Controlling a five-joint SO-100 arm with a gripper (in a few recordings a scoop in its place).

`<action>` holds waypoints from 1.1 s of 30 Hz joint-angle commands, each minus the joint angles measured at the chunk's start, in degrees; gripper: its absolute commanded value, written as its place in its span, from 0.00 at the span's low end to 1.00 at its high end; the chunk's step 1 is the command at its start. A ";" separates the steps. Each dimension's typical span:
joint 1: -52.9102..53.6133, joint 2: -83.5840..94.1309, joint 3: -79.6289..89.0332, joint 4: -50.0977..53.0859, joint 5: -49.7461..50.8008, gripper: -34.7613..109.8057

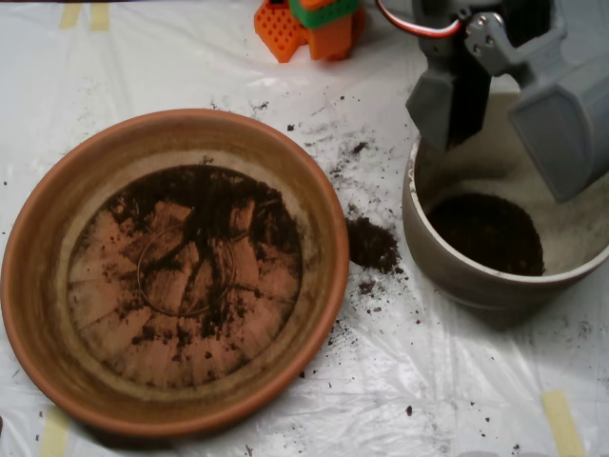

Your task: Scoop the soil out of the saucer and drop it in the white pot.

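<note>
From my seat I see the saucer [43,276], a broad terracotta dish, taking up the left and centre of the worktop [457,381], which is covered with white plastic sheet. The soil [214,205] in it is thin: a dark patch toward the upper part of the base, with streaks and crumbs trailing down across the radial ridges, much of the orange base bare. A small heap of spilled soil [371,245] lies on the sheet between the saucer and the white pot [447,276], with loose grains scattered around it and up toward the top.

The white pot stands at the right, its pale inner wall dusty, and a dark round layer of soil sits at its bottom. Its right side runs out of the picture.

The claw [504,105] hangs over the pot's upper rim, its two grey shells apart with a gap between them. It covers the far rim of the pot, and its upper part is cut off at the top edge. Orange and green plastic parts [309,24] at the top are also cropped; I cannot make out what they are.
</note>
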 commanded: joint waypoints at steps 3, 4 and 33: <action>2.90 7.91 -0.79 1.67 1.32 0.50; 4.48 8.79 -0.88 1.93 1.85 0.50; 51.94 22.94 45.18 -16.52 1.76 0.50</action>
